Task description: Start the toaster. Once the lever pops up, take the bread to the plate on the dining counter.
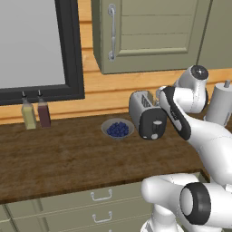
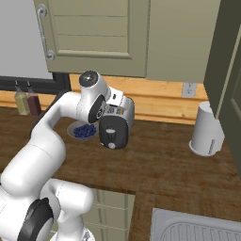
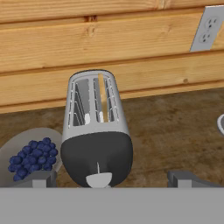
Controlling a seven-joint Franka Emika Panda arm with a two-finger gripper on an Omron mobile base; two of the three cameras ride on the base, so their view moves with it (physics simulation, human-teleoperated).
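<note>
The surface (image 1: 59, 158) under me is dark wood grain, rough-looking, backed by pale plank wall (image 3: 109, 48). On it stands the toaster (image 3: 96, 131) — a rounded silver-grey shell, smooth and likely slick, with a glossy black end face turned toward me. Its two slots show wire guides, and the bread (image 3: 103, 97) sits edge-up in the right-hand slot, a thin tan strip. My hand (image 3: 111, 179) hangs just in front of that end face with fingers spread wide, holding nothing.

Just beside the toaster, on its left in my hand view, is a small grey bowl (image 3: 26, 153) of blue berries (image 3: 33, 158) — round, loose, easy to scatter. If I drift sideways while reaching in, a finger could clip the bowl's rim.

The lever (image 3: 98, 167) reads as a thin pale tab above the white knob (image 3: 99, 179); they sit close together. I judge the main risk to be pressing the knob instead, or pushing at a slant so the light toaster slides back rather than the lever going down.
</note>
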